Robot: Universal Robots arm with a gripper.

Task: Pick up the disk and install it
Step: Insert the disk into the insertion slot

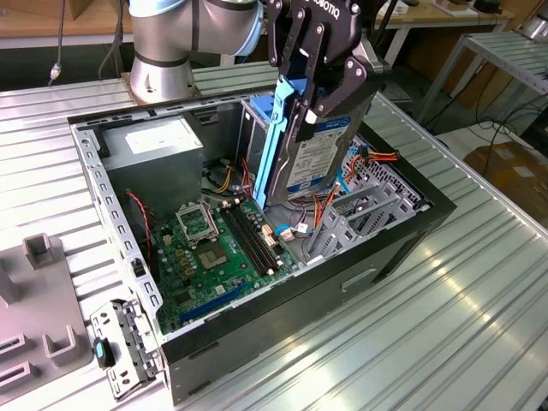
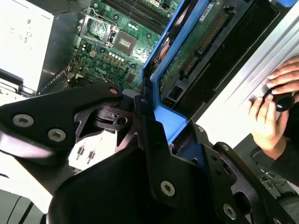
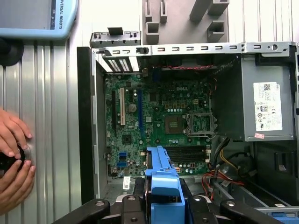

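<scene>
Now | black pincer (image 1: pixel 310 120) pinching flat silver disk (image 1: pixel 318 161), blue plastic rails (image 1: pixel 272 150) | over open case (image 1: pixel 282 324)

Ribbed metal table (image 1: pixel 467 342) bears open computer case (image 1: pixel 300 301).

From the exterior view we look down at a slant, from middle distance, onto the open computer case (image 1: pixel 300 300) on the ribbed bench (image 1: pixel 445 342), with the motherboard (image 1: pixel 205 248) below the fingers (image 1: pixel 341 86). In the first wrist view we face straight down past the fingers (image 3: pixel 132 207) into the case, with the motherboard (image 3: pixel 154 116) beyond their tips. In the second wrist view we sit very close behind the fingers (image 2: pixel 149 140), looking obliquely along the disk (image 2: pixel 201 42) they clamp. All three views share the motherboard and the power-supply box (image 3: pixel 261 102). Both wrist views catch a person's hands (image 3: pixel 13 135) out beyond the case wall.
</scene>
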